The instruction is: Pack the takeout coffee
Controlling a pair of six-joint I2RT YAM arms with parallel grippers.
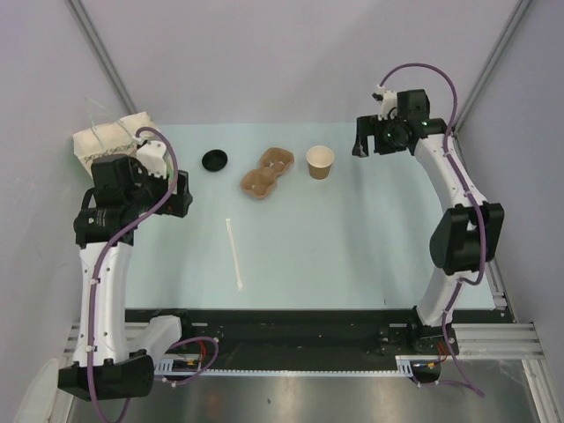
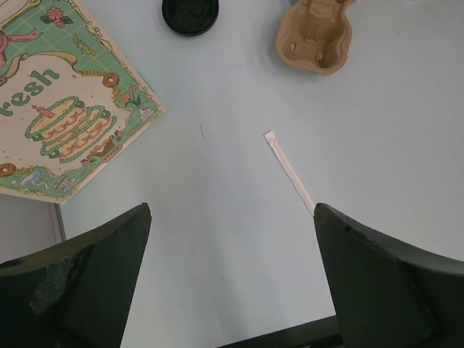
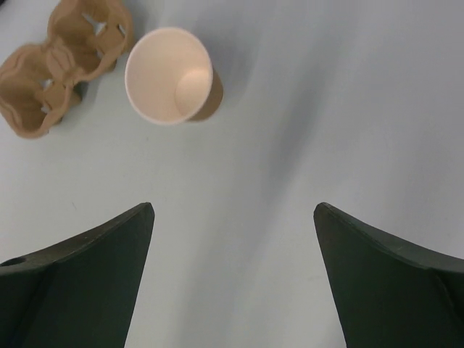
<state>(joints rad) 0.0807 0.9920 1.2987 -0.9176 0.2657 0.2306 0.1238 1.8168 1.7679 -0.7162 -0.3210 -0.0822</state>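
Note:
The takeout coffee is in two pieces. Its tan paper cup stands upright, uncovered, white inside and empty. Its round black lid lies apart on the table, left of the brown pulp carrier. My right gripper hovers open just right of the cup, nothing between its fingers. Over the table's left side, my left gripper is open and holds nothing, with the lid farther back.
The two-hole carrier sits between lid and cup. A white stir stick lies mid-table. A printed paper bag lies at the back left corner. Grey walls close in on both sides.

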